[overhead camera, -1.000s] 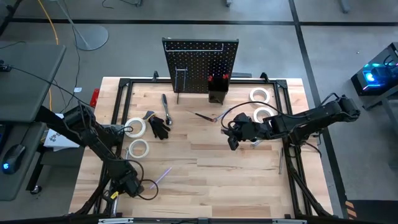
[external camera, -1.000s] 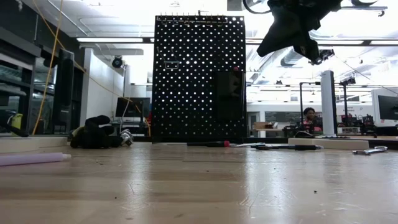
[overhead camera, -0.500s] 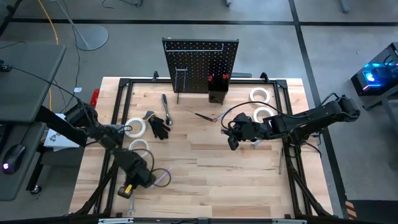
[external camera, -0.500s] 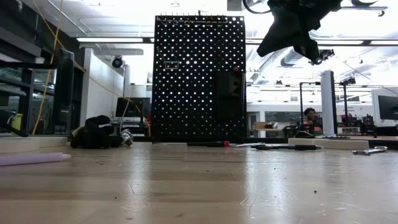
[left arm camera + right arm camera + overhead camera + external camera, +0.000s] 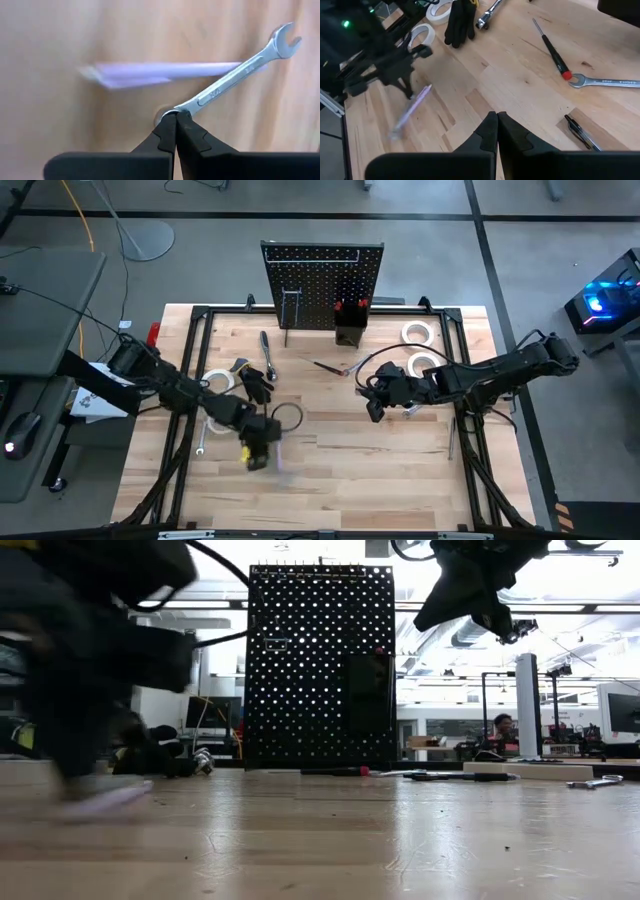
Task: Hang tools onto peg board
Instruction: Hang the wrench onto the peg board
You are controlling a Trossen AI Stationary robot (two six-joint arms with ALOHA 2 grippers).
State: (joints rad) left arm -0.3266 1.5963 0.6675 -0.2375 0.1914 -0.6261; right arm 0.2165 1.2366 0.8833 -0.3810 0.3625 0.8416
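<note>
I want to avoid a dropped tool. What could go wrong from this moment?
The left end effector pinches the wrench only at its very end, so it may pivot or slip out. The purple pen lies beneath and could be knocked. The right end effector hangs before the peg board, perhaps blocking the way.

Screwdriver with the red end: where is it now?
High view: the screwdriver lies mid-table, just before the peg board, beside a silver wrench.

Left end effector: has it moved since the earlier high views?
Yes. The left end effector has swung from the table's near-left edge toward the middle, closer to the peg board.
</note>
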